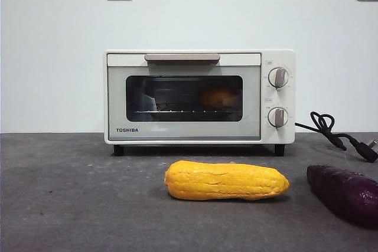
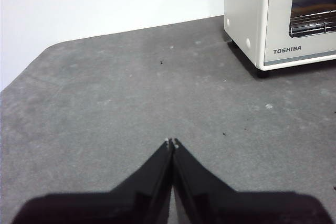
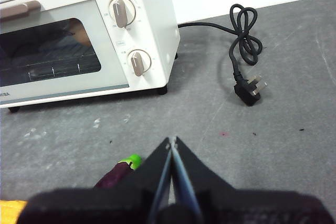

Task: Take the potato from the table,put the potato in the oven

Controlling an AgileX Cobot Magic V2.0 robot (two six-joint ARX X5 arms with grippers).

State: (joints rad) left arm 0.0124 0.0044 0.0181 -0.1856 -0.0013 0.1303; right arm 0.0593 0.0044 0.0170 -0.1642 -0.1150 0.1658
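your front camera sits low, facing the oven (image 1: 199, 97) squarely; both wrist cameras look down across the table (image 2: 131, 98), sharing that oven.

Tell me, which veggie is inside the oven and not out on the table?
The potato. It shows as an orange lump behind the closed glass door of the oven, on the rack. The yellow corn and purple eggplant lie outside on the table.

The oven (image 1: 199, 97) is cream-white with a beige bar handle (image 1: 182, 57), two beige knobs (image 1: 278, 77), a dark glass window and black "TOSHIBA" lettering. Behind the glass the potato (image 1: 217, 97) shows dull orange. The bench (image 1: 71, 193) is dark grey, faintly speckled. The corn (image 1: 227, 180) is bumpy yellow-orange; the eggplant dark purple; the power cord (image 1: 333, 131) black.
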